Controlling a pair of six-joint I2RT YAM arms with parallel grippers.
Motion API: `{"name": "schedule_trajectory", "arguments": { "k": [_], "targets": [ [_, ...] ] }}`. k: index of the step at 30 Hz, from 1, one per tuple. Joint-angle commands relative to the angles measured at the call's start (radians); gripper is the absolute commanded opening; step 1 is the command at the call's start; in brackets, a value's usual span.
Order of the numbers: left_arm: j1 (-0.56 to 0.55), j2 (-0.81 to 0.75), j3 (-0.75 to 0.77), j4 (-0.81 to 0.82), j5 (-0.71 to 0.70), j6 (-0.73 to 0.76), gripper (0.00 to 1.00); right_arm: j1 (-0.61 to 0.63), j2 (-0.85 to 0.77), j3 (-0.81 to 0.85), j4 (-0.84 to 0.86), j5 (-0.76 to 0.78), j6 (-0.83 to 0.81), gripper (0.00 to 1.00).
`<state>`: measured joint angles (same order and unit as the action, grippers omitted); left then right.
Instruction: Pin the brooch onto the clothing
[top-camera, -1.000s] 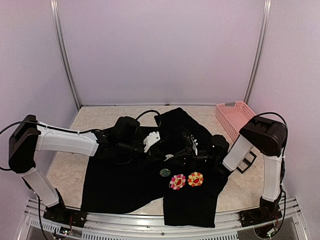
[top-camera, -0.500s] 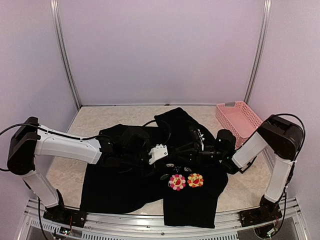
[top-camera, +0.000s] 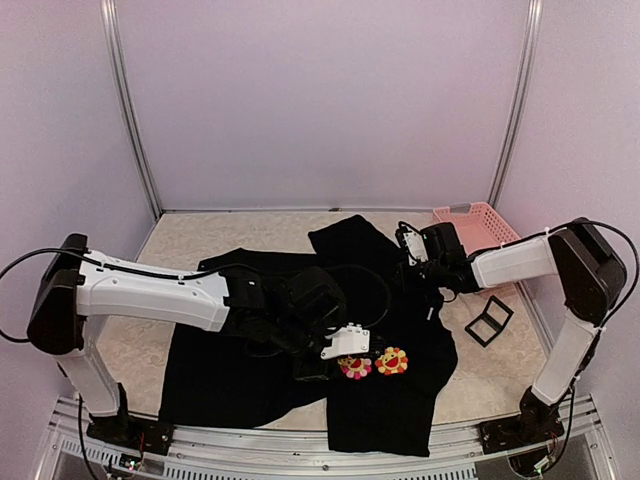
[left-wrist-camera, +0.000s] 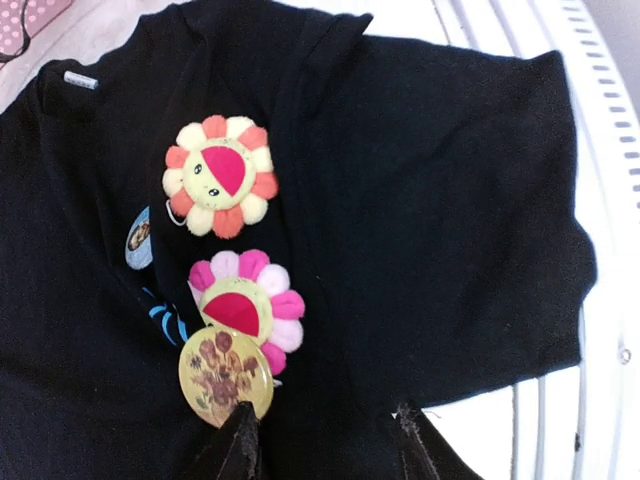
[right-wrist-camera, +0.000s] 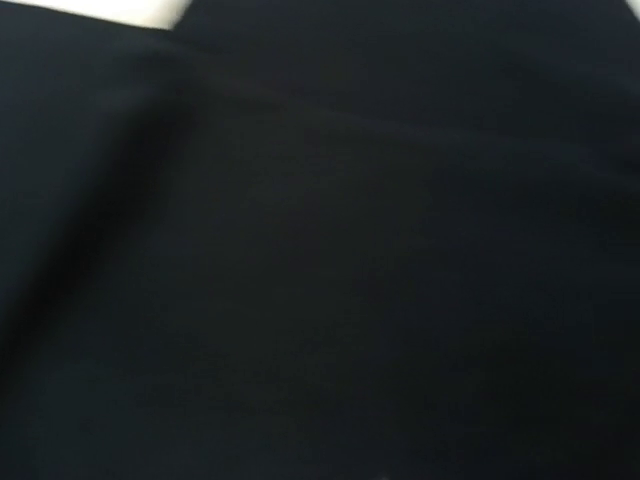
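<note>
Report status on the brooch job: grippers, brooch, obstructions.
Left gripper open, just short of brooch. Right gripper over far side of shirt, state unclear. Brooch lies on shirt against pink flower badge. Nothing blocking it.

The shirt (top-camera: 230, 385) lies spread on the table (top-camera: 200, 235). On its front the left flower badge (top-camera: 354, 366) and the right flower badge (top-camera: 391, 360) sit side by side. A round brooch (left-wrist-camera: 225, 377) touches the left one's edge. To the right of the shirt lies a frame (top-camera: 488, 322), and behind it a basket (top-camera: 480, 235) stands at the table's far right.
</note>
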<state>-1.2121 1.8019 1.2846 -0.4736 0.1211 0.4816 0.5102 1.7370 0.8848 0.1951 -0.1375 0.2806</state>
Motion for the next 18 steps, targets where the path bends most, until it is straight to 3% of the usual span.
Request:
{"name": "schedule_trajectory", "arguments": {
  "k": [1,4,8,12,18],
  "targets": [
    [0.1,-0.166,-0.094,0.001,0.083,-0.118,0.45,-0.028,0.119,0.13,-0.291,0.166,-0.056,0.16],
    [0.316,-0.198,-0.175,0.177,-0.009,-0.39,0.4,-0.042,0.183,0.193,-0.352,0.179,-0.062,0.1],
    [0.604,-0.052,-0.225,0.284,0.001,-0.723,0.27,-0.057,0.247,0.257,-0.396,0.199,-0.072,0.08],
    [0.736,0.071,-0.254,0.404,-0.11,-0.822,0.27,-0.086,0.331,0.359,-0.435,0.22,-0.101,0.07],
    [0.883,0.257,-0.108,0.423,-0.218,-0.86,0.27,-0.167,0.51,0.623,-0.505,0.258,-0.174,0.05]
  ]
}}
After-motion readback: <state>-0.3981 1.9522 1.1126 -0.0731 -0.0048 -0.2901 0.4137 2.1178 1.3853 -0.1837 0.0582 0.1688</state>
